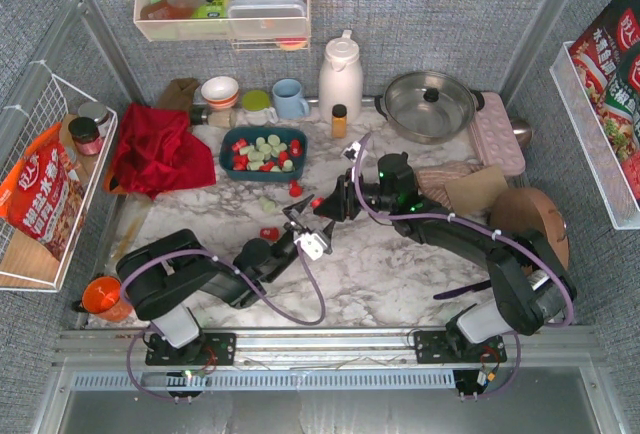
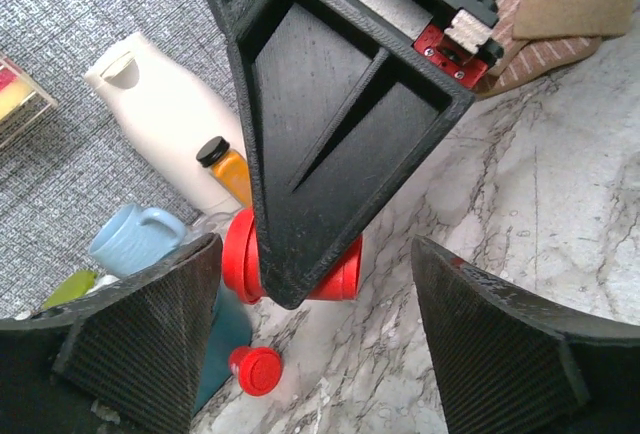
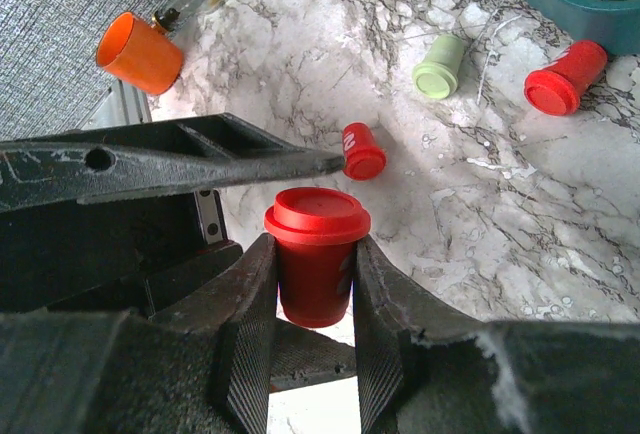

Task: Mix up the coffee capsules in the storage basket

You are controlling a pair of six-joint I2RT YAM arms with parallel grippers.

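Right wrist — right jaws clamp a red capsule; left jaws wide apart.

Your storage basket sits mid-table towards the rear, the coffee capsules lying in it. Behind it, left to right, stand a bowl, a mug and a jug, a small bottle just before the jug and a pot further right. A cloth lies to the basket's left. Three stray capsules rest on the table before the basket. To their right a lone capsule sits between the fingers of your right gripper, and your left gripper faces it from the near side, its fingers apart on either side
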